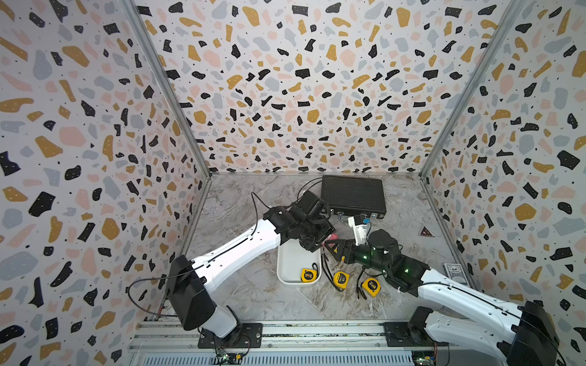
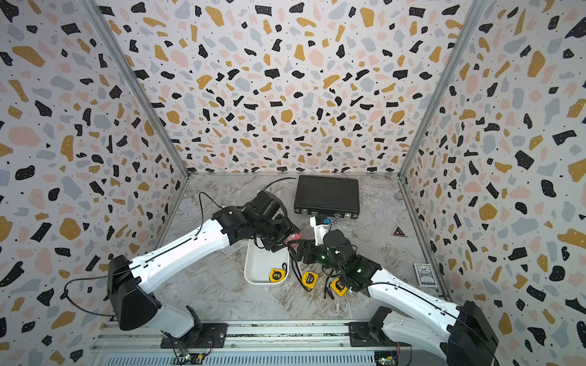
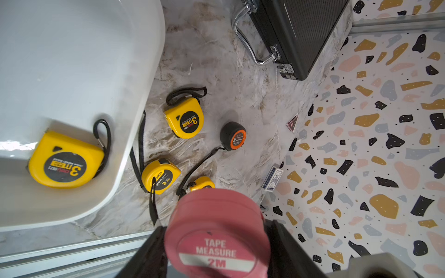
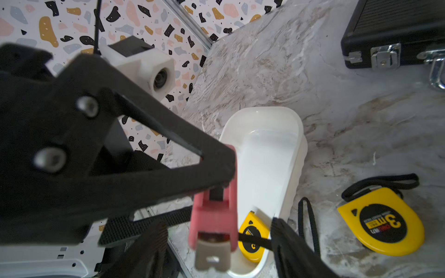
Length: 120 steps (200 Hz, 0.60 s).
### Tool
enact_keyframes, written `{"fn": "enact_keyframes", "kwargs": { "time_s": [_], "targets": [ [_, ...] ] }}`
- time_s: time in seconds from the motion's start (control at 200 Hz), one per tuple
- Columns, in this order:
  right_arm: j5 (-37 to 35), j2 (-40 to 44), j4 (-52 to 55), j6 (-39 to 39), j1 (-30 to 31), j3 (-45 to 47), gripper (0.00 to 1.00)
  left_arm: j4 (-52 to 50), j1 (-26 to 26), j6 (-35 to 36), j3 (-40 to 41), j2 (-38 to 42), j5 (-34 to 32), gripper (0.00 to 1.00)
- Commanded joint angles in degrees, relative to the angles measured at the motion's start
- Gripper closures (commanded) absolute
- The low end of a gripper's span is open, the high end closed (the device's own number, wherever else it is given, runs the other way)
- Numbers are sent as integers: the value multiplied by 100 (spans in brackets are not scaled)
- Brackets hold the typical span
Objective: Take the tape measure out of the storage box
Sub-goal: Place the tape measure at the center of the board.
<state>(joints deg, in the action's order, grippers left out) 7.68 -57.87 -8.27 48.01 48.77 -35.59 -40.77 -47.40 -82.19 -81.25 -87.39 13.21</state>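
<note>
Over storage box, pink tape measure is clenched by L gripper; R gripper is spread (flanking it).

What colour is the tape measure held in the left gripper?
Pink with white lettering; the tape measure shows best in the left wrist view.

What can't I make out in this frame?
Box: far end hidden under the left arm in both top views.
Pink tape: only a sliver shows in the top views, the left arm covers it; blurred in the right wrist view.
Black tape: hidden behind the right arm in both top views.
Card pack: print too small to read.
</note>
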Motion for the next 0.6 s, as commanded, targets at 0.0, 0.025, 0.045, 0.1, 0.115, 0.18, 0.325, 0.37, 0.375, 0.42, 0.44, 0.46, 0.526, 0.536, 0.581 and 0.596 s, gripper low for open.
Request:
{"fn": "enact_keyframes", "kwargs": {
  "time_s": [0.0,0.025,0.045,0.1,0.115,0.18,0.325,0.37,0.375,0.42,0.44,0.46,0.526,0.536,0.581,0.596],
  "targets": [
    [-118,20,-297,-79,27,57,34,280,-28,-102,34,82,191,100],
    [-118,13,-305,-77,27,68,36,286,-29,-104,41,77,211,100],
    [-118,17,-321,-89,27,77,38,289,-29,-96,43,75,231,100],
    [-124,19,-311,-90,27,88,44,298,-27,-100,67,76,268,100],
    [-135,21,-307,-83,27,95,45,310,-25,-96,73,76,277,100],
    [-167,29,-311,-81,25,122,52,346,-29,-108,96,71,328,100],
    [-208,56,-326,-72,23,159,68,419,-16,-122,132,57,375,100],
    [-210,55,-324,-72,25,165,73,430,-10,-122,129,61,384,100],
    [-213,56,-320,-68,20,160,75,434,-8,-122,128,59,384,100],
    [-232,64,-315,-55,18,166,79,463,-11,-132,136,54,384,100],
    [-232,58,-315,-55,18,159,81,474,-8,-130,136,52,384,100],
    [-234,56,-311,-55,18,158,82,490,-2,-130,144,52,384,100],
    [-249,56,-274,-28,-8,141,86,526,9,-142,161,47,384,100],
    [-250,56,-272,-24,-19,141,86,538,4,-140,162,43,384,100],
    [-233,56,-256,-11,-65,137,87,569,8,-132,181,46,385,88],
    [-232,56,-243,8,-88,132,87,575,7,-131,187,47,384,83]
  ]
}}
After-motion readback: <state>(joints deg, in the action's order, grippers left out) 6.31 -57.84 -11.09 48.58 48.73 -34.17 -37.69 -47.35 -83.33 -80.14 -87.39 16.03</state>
